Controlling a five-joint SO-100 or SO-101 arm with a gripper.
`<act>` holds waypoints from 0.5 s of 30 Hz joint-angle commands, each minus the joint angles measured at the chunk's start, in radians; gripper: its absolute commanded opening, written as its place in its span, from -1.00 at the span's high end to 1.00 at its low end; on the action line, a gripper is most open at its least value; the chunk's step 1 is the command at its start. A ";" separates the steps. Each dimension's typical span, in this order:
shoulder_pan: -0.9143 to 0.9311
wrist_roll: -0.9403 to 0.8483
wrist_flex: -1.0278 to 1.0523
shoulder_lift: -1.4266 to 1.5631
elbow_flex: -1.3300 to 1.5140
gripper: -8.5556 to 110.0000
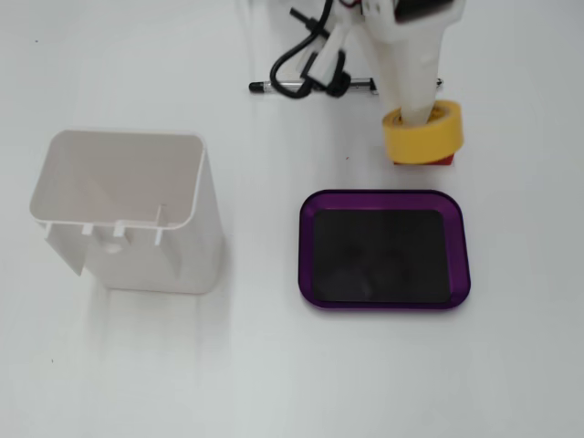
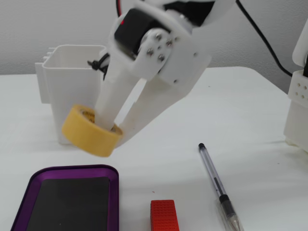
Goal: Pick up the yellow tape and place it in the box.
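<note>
The yellow tape (image 1: 429,137) is a small roll held off the table by my white gripper (image 1: 415,119). In a fixed view, one finger passes through the roll's core and the other presses on the roll's wall from outside, so the gripper (image 2: 113,132) is shut on the tape (image 2: 86,130). The roll hangs tilted, above the table just beyond the far edge of the box (image 2: 72,168). The box (image 1: 383,196) is a shallow purple tray with a black bottom and nothing in it.
A red block (image 2: 162,214) lies right of the box, partly hidden under the tape in a fixed view (image 1: 447,161). A pen (image 2: 216,185) lies nearby. A tall white open container (image 1: 128,210) stands left of the box. A white structure (image 2: 298,106) stands at the right edge.
</note>
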 commanded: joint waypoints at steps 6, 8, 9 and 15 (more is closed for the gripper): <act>-0.009 0.005 -0.084 -0.192 -0.083 0.86; -0.008 0.002 -0.104 -0.222 -0.081 0.86; -0.008 -0.002 -0.112 -0.238 -0.081 0.86; -0.006 -0.005 -0.109 -0.293 -0.081 0.85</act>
